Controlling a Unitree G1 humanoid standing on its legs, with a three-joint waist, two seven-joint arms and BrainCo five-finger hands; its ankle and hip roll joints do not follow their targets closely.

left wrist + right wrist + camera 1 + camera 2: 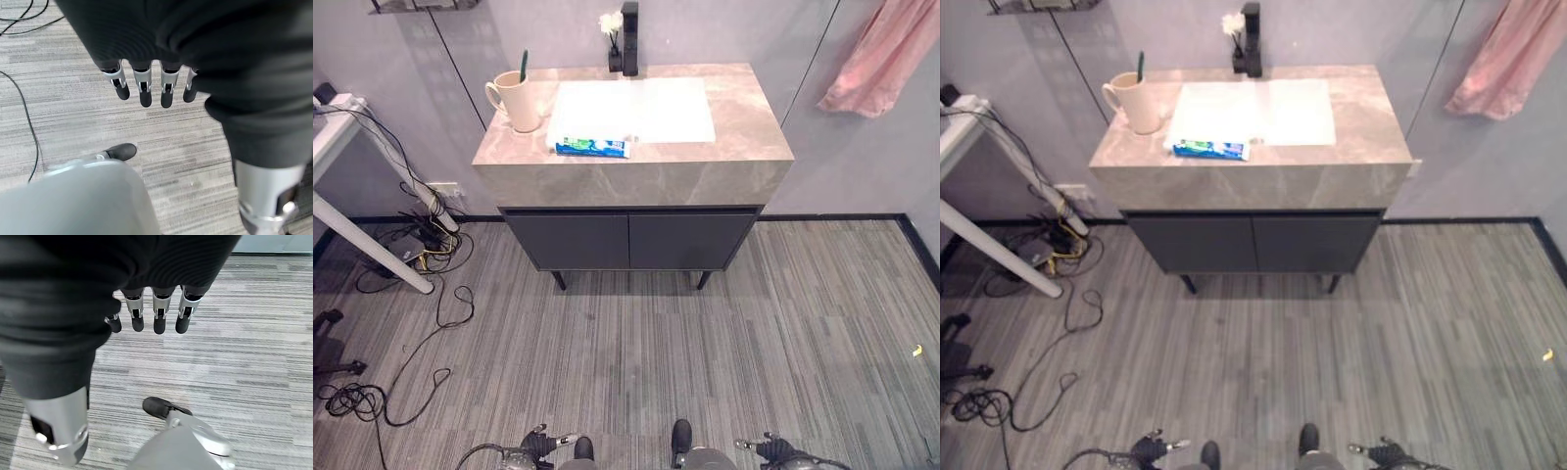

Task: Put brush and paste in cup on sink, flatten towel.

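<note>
Brush (523,65) already stands in the cup (517,101); paste (592,147) lies on the sink (724,166), pink towel (886,54) hangs bunched; both hands, left (146,88) and right (154,316), hang relaxed, empty.

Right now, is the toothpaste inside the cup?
No, the toothpaste lies flat on the counter beside the cup, at the sink's front edge.

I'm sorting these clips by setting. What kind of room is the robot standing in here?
Most likely a bathroom mock-up: a marble-look vanity with a white basin and black faucet, a cup holding a toothbrush, toothpaste beside it, and a pink towel on the wall.
</note>
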